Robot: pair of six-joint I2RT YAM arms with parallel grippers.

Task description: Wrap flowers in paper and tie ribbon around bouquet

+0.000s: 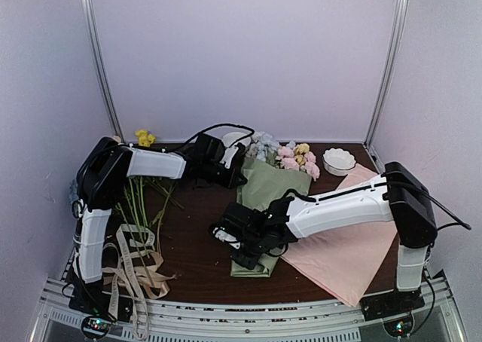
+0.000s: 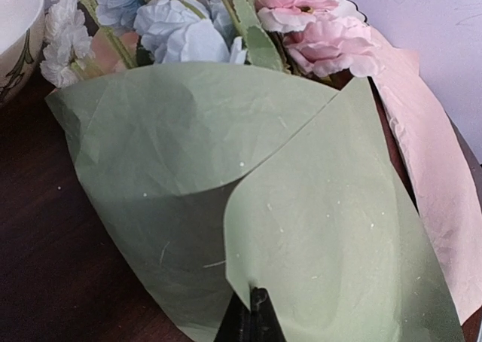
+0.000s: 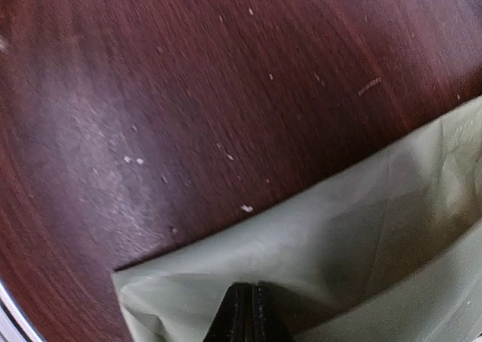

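Ribbon shows only overhead; wrist views show green paper.

A dark reddish-brown wooden table spans a small booth; its grain is fine, with pale specks and a dull sheen in the right wrist view; the back wall and both side walls are plain, pale lilac-white; slim metal posts stand in the rear corners; a ribbed aluminium rail runs along the near edge; the light is soft and even.
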